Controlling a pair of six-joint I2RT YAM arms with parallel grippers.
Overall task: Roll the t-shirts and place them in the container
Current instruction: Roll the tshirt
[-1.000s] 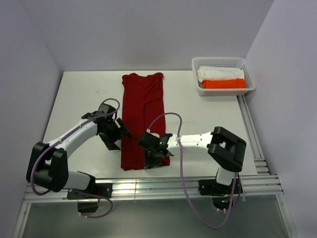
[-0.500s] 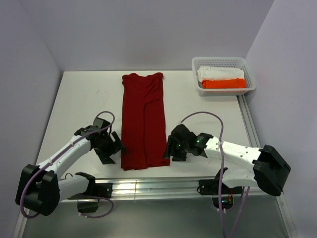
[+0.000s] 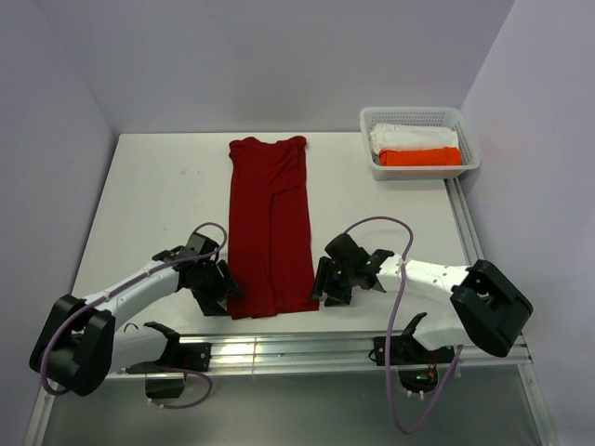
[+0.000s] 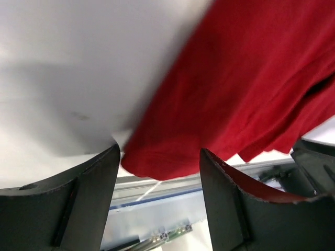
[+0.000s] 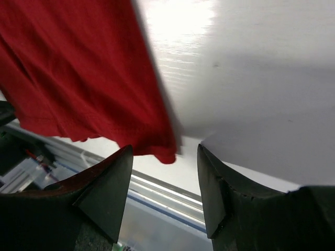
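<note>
A dark red t-shirt lies folded into a long narrow strip down the middle of the white table, collar at the far end. My left gripper sits at the near left corner of the strip's hem, jaws open. In the left wrist view the hem corner lies just beyond the open fingers. My right gripper is at the near right corner, also open. The right wrist view shows that red corner lying between and just past its fingertips, not pinched.
A white basket at the far right holds a white roll and a bright orange roll. An aluminium rail runs along the table's near edge, just on the near side of both grippers. Walls close in on the left, back and right.
Both grippers have moved toward the near hem corners. The right one left the shirt's middle, swung right and opened. The left one slid nearer and narrowed a little.
</note>
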